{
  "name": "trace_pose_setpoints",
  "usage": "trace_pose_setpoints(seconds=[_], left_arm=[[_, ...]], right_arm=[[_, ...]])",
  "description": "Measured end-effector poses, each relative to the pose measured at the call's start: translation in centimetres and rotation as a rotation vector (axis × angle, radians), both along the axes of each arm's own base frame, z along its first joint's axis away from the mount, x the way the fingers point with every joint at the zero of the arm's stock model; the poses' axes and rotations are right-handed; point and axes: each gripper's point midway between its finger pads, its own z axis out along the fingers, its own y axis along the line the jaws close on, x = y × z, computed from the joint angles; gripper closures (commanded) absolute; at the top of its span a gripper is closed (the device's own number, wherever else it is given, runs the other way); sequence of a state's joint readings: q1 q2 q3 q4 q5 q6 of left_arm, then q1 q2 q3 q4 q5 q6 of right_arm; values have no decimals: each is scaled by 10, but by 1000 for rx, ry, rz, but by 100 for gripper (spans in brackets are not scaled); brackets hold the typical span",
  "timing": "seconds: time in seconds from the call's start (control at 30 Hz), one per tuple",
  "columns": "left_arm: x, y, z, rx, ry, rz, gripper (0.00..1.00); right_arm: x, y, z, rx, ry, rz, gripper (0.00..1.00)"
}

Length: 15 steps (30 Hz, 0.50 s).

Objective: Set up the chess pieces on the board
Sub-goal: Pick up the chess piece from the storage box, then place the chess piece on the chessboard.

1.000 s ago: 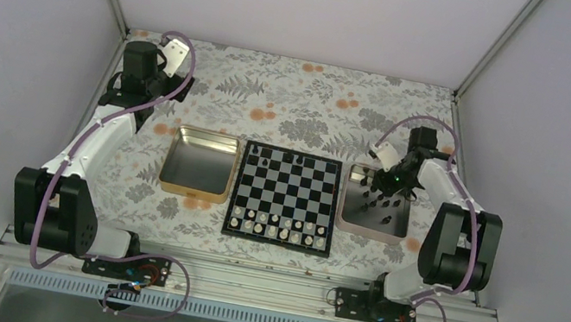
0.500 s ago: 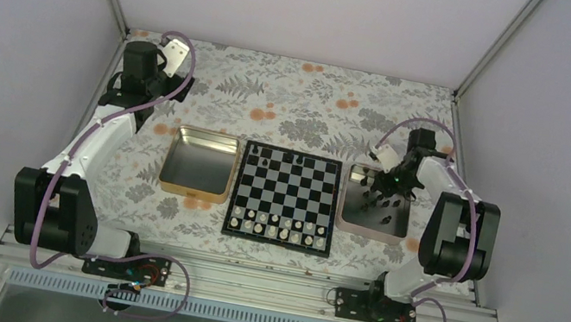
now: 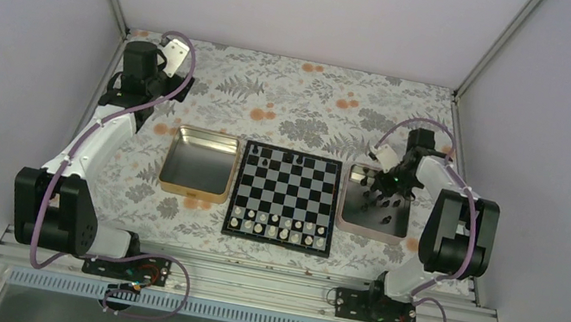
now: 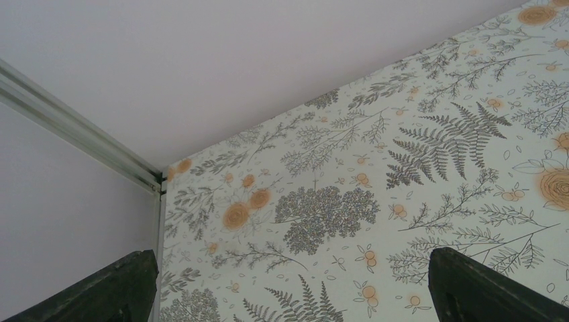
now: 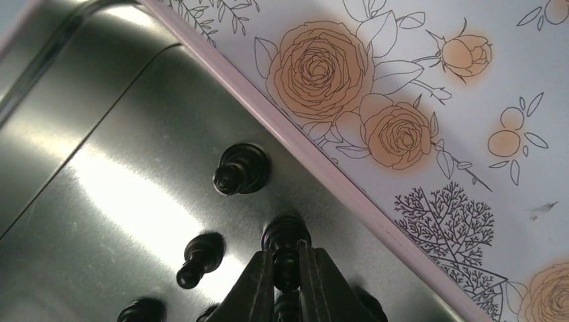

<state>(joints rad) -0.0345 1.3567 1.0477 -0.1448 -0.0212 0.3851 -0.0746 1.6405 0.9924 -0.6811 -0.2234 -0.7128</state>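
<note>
The board [image 3: 277, 242] lies in the middle of the table. A few black chess pieces [image 3: 286, 158] stand on its far row, and small white pieces [image 3: 278, 227] fill its near rows. Several more black chess pieces [image 3: 385, 217] lie in the silver tray [image 3: 371, 233] to the right of the board. My right gripper [image 3: 386, 195] is down in this tray. In the right wrist view it [image 5: 286, 253] is shut on one upright black piece [image 5: 286, 235], and other pieces [image 5: 241, 169] stand nearby. My left gripper [image 3: 139, 62] is at the far left corner; it [image 4: 288, 295] is open and empty.
An empty gold tray [image 3: 198, 164] lies to the left of the board. The silver tray's far rim [image 5: 322, 168] runs close behind the held piece. Enclosure walls and a corner post [image 4: 80, 141] stand near the left gripper. The tablecloth is floral.
My right arm has shifted slightly over the silver tray, its elbow drawing in a little. The left arm has not moved.
</note>
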Motion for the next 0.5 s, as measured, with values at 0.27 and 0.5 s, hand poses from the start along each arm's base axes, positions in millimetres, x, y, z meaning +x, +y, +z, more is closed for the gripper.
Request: trace_pose_setpoints(seconds=[0.27,0.5], left_arm=[[0,0,0,0,0,1,0],[0,0,0,0,0,1,0]], right_arm=[[20,7,60,-4,-87,23,94],[70,87,162,19,-314,221,94]])
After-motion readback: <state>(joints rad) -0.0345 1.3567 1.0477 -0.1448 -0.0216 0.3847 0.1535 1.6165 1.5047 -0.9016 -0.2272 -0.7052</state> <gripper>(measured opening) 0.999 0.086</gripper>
